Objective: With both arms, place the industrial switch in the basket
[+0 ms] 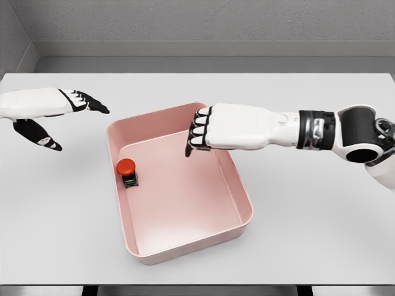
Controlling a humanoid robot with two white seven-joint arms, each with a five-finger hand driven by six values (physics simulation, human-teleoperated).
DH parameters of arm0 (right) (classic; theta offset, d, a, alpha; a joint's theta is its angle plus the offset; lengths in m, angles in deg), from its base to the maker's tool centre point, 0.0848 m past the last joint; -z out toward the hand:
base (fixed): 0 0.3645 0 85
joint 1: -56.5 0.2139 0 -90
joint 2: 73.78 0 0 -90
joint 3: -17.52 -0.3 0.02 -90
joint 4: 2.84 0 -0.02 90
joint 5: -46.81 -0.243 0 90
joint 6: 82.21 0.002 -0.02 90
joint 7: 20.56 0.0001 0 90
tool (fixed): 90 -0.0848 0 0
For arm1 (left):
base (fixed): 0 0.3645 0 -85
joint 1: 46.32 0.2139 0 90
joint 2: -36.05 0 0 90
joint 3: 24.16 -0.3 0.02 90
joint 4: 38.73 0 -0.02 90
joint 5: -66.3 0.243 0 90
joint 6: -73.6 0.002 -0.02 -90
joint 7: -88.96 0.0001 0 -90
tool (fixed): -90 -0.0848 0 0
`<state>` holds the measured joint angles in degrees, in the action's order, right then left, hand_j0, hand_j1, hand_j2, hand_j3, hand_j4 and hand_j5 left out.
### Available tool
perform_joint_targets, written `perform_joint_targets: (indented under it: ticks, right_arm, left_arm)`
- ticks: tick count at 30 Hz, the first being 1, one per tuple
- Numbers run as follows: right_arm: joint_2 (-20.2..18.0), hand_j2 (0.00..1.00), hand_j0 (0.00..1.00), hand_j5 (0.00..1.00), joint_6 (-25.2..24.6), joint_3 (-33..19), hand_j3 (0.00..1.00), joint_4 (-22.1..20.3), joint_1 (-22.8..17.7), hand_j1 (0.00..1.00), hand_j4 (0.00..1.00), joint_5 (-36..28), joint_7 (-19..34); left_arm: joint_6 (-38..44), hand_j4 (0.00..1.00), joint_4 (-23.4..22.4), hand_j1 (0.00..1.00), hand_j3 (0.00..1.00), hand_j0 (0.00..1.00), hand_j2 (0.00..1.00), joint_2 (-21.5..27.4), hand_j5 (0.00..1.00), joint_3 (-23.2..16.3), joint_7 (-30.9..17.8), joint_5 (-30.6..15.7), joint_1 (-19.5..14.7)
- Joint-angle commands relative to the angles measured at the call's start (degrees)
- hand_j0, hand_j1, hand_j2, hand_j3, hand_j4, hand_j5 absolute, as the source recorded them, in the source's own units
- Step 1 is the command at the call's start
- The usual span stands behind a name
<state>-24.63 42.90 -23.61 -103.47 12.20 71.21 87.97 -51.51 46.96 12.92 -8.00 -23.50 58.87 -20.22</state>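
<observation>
Table front: the near strip of the grey table (68, 246) is bare, so I have room to draw back low on either side.
Basket: the pink basket (237, 228) sits mid-table, turned slightly, its near corner closest to me and its far-right corner under my right hand.
Switch: the switch (128, 172) with the red button stands upright inside the basket, against the left wall, apart from both my hands.
Step in hand: I judge the placing done, since the switch rests on the basket floor and neither hand holds it; what is left is to clear away.
Right hand: my right hand (203, 131) hovers over the far part of the basket, fingers curled downward, gripping nothing.
Left hand: my left hand (58, 114) is outside the basket to the left, thumb and fingers spread, empty.
Next move: lift the right hand before pulling it right, so the fingertips clear the rim.
Far edge: the wall behind the table leaves 1 open band of table beyond the basket.
</observation>
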Motion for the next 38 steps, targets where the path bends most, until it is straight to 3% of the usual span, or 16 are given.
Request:
perform_joint_targets:
  ticks: [1, 4, 5, 12, 16, 18, 22, 26, 32, 35, 38]
  right_arm:
    - [0.51, 0.65, 0.65, 0.65, -0.10, 0.00, 0.65, -0.01, 0.00, 0.65, 0.65, -0.32, 0.10]
    - [1.75, 0.75, 0.75, 0.75, -0.10, -0.09, 0.75, -0.01, -0.09, 0.75, 0.75, -0.32, 0.36]
    - [1.66, 1.00, 1.00, 1.00, -0.10, -0.35, 1.00, -0.01, -0.09, 1.00, 1.00, -0.32, -0.07]
    - [1.66, 1.00, 1.00, 1.00, -0.10, -1.05, 1.00, -0.01, -0.09, 1.00, 1.00, -0.76, -0.43]
    - [0.87, 1.00, 1.00, 1.00, -0.10, -3.60, 1.00, -0.01, -0.18, 1.00, 1.00, -1.81, -0.43]
    - [-1.32, 1.00, 1.00, 1.00, -0.10, -6.94, 1.00, 0.61, -1.40, 1.00, 1.00, -1.81, -0.43]
    - [-4.23, 1.00, 1.00, 1.00, -0.10, -17.05, 1.00, 5.79, -8.52, 1.00, 1.00, -1.81, -0.34]
    - [-4.23, 1.00, 1.00, 1.00, -0.10, -23.29, 1.00, 9.92, -10.99, 1.00, 1.00, -1.81, -0.34]
    - [-4.41, 1.00, 1.00, 1.00, -0.10, -25.31, 1.00, 14.49, -15.99, 1.00, 1.00, -1.37, -0.16]
    - [-4.49, 1.00, 1.00, 1.00, -0.10, -25.40, 1.00, 20.03, -16.35, 1.00, 1.00, -1.20, 0.01]
    - [-4.49, 1.00, 1.00, 1.00, -0.10, -25.40, 1.00, 20.82, -16.35, 1.00, 1.00, -1.20, 0.28]
  left_arm:
    - [0.11, 1.00, -0.09, 1.00, 1.00, 1.00, 1.00, -0.16, 1.00, 0.09, 0.05, -0.48, 0.00]
    - [0.11, 1.00, -0.18, 1.00, 1.00, 1.00, 1.00, -0.07, 1.00, 0.09, 0.05, -0.48, 0.00]
    - [0.11, 1.00, -0.18, 1.00, 1.00, 1.00, 1.00, -0.07, 1.00, 0.10, 0.05, -0.48, 0.00]
    - [0.11, 1.00, -0.18, 1.00, 1.00, 1.00, 1.00, -0.07, 1.00, 0.18, 0.05, -0.56, 0.00]
    - [0.11, 1.00, -0.18, 1.00, 1.00, 1.00, 1.00, 0.02, 1.00, 0.18, 0.05, -0.56, 0.00]
    - [0.11, 1.00, -0.18, 1.00, 1.00, 1.00, 1.00, 0.02, 1.00, 0.18, -0.03, -0.56, 0.00]
    - [0.11, 1.00, -0.09, 1.00, 1.00, 1.00, 1.00, -0.16, 1.00, 0.18, 0.05, -0.74, 0.26]
    - [0.11, 1.00, -0.18, 1.00, 1.00, 1.00, 1.00, 0.10, 1.00, 0.27, 0.05, -1.09, 1.14]
    - [0.11, 1.00, -0.62, 1.00, 1.00, 1.00, 1.00, 0.19, 1.00, 0.27, 0.05, -1.44, 1.23]
    - [0.11, 1.00, -0.62, 1.00, 1.00, 1.00, 1.00, 0.19, 1.00, 0.27, -0.03, -1.44, 1.32]
    - [0.11, 1.00, -0.62, 1.00, 1.00, 1.00, 1.00, 0.19, 1.00, 0.18, -0.03, -1.44, 1.32]
